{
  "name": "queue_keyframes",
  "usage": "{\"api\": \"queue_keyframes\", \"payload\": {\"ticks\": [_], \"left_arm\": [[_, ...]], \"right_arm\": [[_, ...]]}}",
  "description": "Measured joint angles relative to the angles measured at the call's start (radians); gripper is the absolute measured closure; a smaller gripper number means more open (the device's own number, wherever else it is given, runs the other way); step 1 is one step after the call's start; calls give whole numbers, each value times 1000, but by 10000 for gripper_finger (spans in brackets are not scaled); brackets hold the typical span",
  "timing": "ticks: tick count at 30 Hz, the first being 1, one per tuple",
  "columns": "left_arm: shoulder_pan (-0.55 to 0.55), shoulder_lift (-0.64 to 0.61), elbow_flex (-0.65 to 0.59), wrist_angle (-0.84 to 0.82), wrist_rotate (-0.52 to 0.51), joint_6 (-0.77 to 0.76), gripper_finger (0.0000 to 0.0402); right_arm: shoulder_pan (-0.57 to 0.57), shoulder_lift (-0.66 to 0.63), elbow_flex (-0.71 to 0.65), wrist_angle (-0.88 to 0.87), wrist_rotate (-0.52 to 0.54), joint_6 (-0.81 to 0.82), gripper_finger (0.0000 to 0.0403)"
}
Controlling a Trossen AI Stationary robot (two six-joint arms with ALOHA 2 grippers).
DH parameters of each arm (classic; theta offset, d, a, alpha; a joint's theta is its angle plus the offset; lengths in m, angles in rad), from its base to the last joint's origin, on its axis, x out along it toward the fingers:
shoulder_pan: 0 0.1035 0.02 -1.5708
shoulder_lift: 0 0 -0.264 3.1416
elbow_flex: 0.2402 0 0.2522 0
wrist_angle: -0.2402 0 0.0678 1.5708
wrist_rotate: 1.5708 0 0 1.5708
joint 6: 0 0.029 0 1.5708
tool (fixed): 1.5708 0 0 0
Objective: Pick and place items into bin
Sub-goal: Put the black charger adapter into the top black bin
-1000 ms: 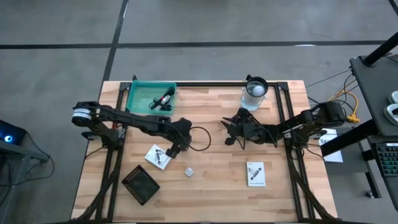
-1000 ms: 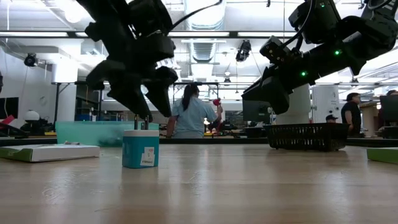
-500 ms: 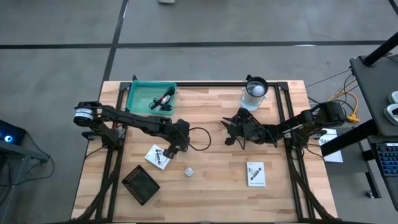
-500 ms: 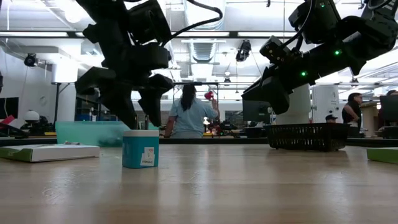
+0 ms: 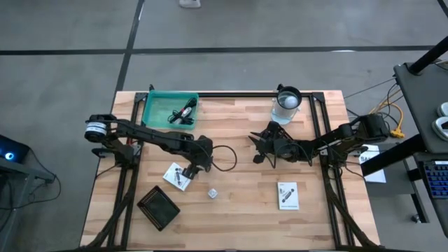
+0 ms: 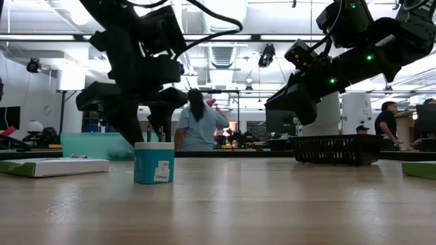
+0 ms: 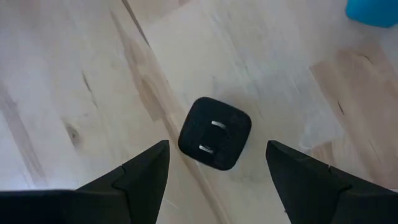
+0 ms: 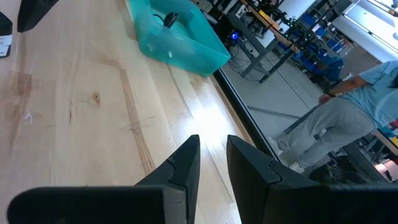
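Note:
A small black cube with two metal prongs (image 7: 215, 132) lies on the wood, prongs up. My left gripper (image 7: 217, 162) hangs open just above it, pointing steeply down, one finger on each side, touching nothing; in the high view my left gripper (image 5: 191, 170) stands beside a white packet (image 5: 177, 176). A small white-and-teal cube (image 6: 154, 162) stands near it. A second packet (image 5: 287, 194) lies near the front right. The teal bin (image 5: 171, 109) at the far left holds a black-and-red cable (image 5: 183, 112). My right gripper (image 8: 211, 155) waits mid-table, above the wood, with a narrow gap and nothing in it.
A clear cup with a white ball (image 5: 285, 103) stands at the far edge, right of centre. A black mesh basket (image 5: 157, 207) sits at the near left. People move in the room beyond the table.
My left gripper has tipped further downward and its fingers have sunk a little toward the table, shifting slightly toward the left packet. Its fingers have stayed open.

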Motion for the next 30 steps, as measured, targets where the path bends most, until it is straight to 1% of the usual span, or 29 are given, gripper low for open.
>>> {"api": "queue_keyframes", "payload": {"ticks": [4,10,30], "left_arm": [[-2,7,-19,10,0,0,151],[-3,21,-31,86,1,0,151],[-3,24,-48,127,2,36,151]], "right_arm": [[0,0,0,0,0,0,335],[0,0,0,0,0,0,335],[0,0,0,0,0,0,335]]}}
